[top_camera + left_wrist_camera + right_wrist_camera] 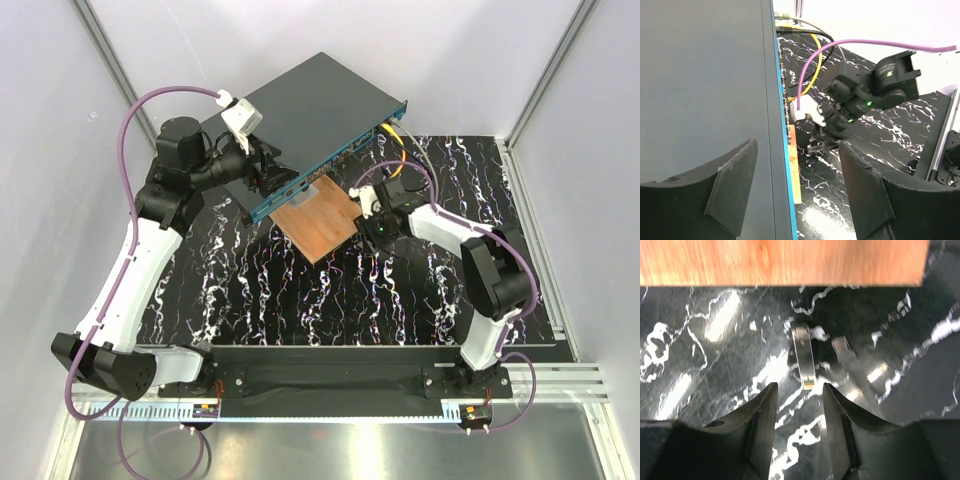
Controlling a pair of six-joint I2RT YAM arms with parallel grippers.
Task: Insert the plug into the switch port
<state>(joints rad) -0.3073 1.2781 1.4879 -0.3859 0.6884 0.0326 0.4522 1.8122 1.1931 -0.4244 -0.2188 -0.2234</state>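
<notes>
Right gripper low over the mat, fingers set narrow, gripping nothing; the plug lies flat just ahead of its tips, in line with the gap — long axis running away toward the copper plate, coloured end nearest the fingers; switch ports beyond that plate; left gripper spread wide, straddling the switch at its teal front edge.

Grey-green switch with teal front, copper-brown plate, black mat veined white.
</notes>
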